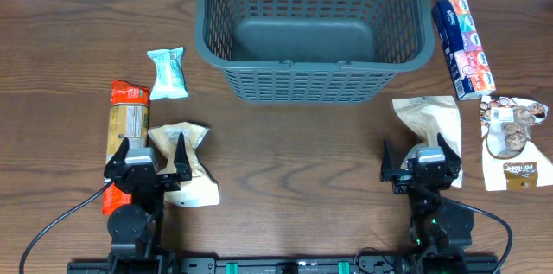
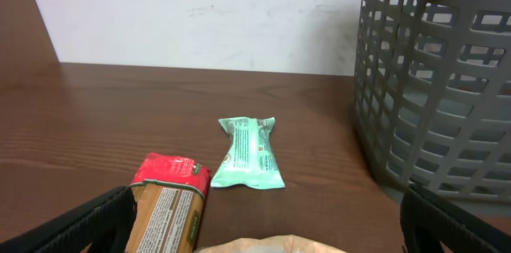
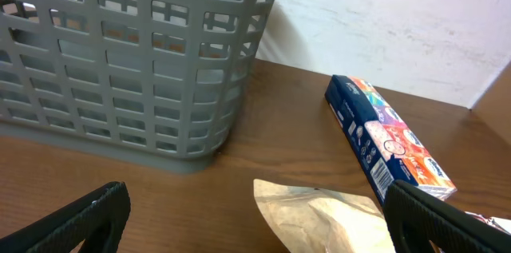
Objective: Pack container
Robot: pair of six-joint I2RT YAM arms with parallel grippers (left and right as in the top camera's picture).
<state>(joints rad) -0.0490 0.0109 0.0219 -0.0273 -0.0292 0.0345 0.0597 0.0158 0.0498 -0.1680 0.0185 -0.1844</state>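
The dark grey lattice basket point(image 1: 315, 28) stands at the back middle of the table and looks empty; it also shows in the left wrist view point(image 2: 435, 85) and the right wrist view point(image 3: 128, 53). My left gripper point(image 1: 149, 168) is open and empty at the front left, over a beige pouch point(image 1: 186, 166). A red and tan packet point(image 1: 127, 127) and a mint green packet point(image 1: 168, 72) lie ahead of it. My right gripper point(image 1: 423, 167) is open and empty at the front right, over a tan pouch point(image 1: 429, 123).
A blue box point(image 1: 463, 47) lies right of the basket; it also shows in the right wrist view point(image 3: 387, 145). A white and brown snack bag point(image 1: 514, 140) lies at the far right. A white wall stands behind the table.
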